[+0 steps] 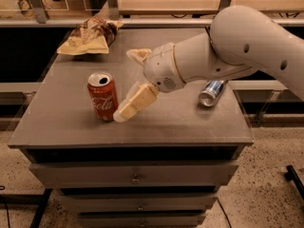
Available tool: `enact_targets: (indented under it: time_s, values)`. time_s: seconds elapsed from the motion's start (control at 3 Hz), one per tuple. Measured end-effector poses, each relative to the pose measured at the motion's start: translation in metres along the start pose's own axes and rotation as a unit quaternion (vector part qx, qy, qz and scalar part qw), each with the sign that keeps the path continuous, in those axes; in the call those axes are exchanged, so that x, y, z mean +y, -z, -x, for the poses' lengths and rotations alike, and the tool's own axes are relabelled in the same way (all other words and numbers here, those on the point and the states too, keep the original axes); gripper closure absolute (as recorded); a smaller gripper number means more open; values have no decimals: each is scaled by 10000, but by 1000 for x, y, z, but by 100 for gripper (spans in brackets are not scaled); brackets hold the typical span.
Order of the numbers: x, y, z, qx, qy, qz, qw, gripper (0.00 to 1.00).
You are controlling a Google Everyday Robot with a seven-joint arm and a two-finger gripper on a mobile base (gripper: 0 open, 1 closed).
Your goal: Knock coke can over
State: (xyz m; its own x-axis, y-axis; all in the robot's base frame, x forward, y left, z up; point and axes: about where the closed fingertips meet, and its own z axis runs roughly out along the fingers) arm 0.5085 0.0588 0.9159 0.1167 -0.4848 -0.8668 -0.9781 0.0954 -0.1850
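Note:
The red coke can [102,97] stands upright on the grey cabinet top [61,122], left of centre. My gripper [125,85] hangs just right of the can, its two cream fingers spread wide apart and holding nothing. The lower finger [135,103] slants down to the left, and its tip is right beside the can's lower right side, touching or nearly so. The upper finger [137,56] points left, behind and above the can. The white arm [247,42] reaches in from the right.
A slim blue-and-silver can [211,91] lies on its side at the right of the top, partly under the arm. A crumpled snack bag [90,34] lies at the back left. Drawers [135,177] sit below the front edge. A shelf rail runs behind.

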Motion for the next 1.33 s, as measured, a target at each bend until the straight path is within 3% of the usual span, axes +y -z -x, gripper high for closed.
enact_targets:
  time_s: [0.67, 1.33]
  values:
    - [-1, -5, -3, -171, -142, -72, 9997, 0]
    - [-4, -40, -17, -663, -457, -200, 9966, 0]
